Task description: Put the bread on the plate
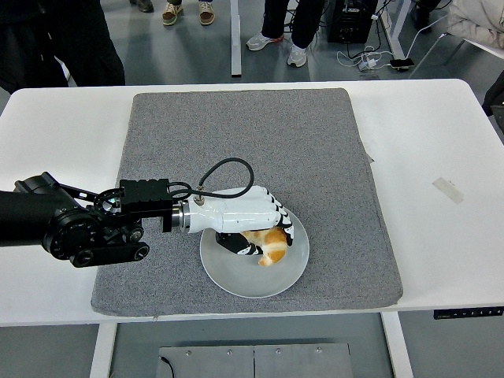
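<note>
left hand (256, 224) clamped on bread (270, 245) | held over plate (253, 272) near counter's front edge | fingers to be opened slowly once bread is lowered onto plate centre

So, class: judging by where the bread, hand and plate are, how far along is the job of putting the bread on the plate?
Done: the left hand has picked up the bread and carried it over the plate. In hand: the fingers are curled around the bread, low over the plate; contact can't be confirmed. Left: release the bread and withdraw the hand.
</note>
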Robot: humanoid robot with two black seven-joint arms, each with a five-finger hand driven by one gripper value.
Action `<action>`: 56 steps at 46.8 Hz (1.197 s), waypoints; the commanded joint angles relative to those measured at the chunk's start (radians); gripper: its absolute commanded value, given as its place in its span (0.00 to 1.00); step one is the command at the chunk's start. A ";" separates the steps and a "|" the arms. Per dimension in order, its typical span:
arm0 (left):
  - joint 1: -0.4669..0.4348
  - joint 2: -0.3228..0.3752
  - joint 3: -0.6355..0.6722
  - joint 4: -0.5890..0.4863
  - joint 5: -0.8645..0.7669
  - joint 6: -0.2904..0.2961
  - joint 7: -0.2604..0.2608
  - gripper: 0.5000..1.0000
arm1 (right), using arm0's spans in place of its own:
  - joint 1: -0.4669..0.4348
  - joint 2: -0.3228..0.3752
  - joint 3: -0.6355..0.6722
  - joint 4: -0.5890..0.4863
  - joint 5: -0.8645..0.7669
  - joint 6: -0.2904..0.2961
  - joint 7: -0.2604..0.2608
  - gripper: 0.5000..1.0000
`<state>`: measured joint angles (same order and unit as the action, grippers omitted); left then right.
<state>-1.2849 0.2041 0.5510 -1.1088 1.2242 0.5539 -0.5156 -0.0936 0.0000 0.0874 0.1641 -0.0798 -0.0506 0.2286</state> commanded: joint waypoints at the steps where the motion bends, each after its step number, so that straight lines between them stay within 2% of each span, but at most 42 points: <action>1: 0.004 -0.005 0.004 0.000 0.000 0.001 0.000 0.00 | 0.000 0.000 0.000 0.000 0.000 0.000 0.000 1.00; 35: 0.032 0.003 0.004 0.023 -0.009 0.001 -0.004 0.00 | 0.000 0.000 0.000 0.000 0.000 0.000 0.000 1.00; 41: 0.030 0.005 0.003 0.021 -0.015 0.000 -0.027 0.01 | 0.000 0.000 0.000 0.000 0.000 0.000 0.000 1.00; 43: 0.030 0.006 0.001 0.021 -0.020 0.000 -0.043 0.37 | 0.000 0.000 0.000 0.000 0.000 0.000 0.000 1.00; 44: 0.030 0.006 0.001 0.021 -0.022 0.000 -0.049 0.47 | 0.000 0.000 0.000 0.000 0.000 0.000 0.000 1.00; 50: 0.022 0.011 -0.002 0.017 -0.025 -0.003 -0.076 0.65 | 0.000 0.000 0.000 0.000 0.000 0.000 0.000 1.00; 56: 0.010 0.029 -0.002 0.003 -0.023 -0.009 -0.095 0.72 | 0.000 0.000 0.000 0.000 0.000 0.000 0.000 1.00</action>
<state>-1.2709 0.2205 0.5475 -1.1001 1.1994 0.5482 -0.6076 -0.0938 0.0000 0.0874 0.1642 -0.0798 -0.0506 0.2286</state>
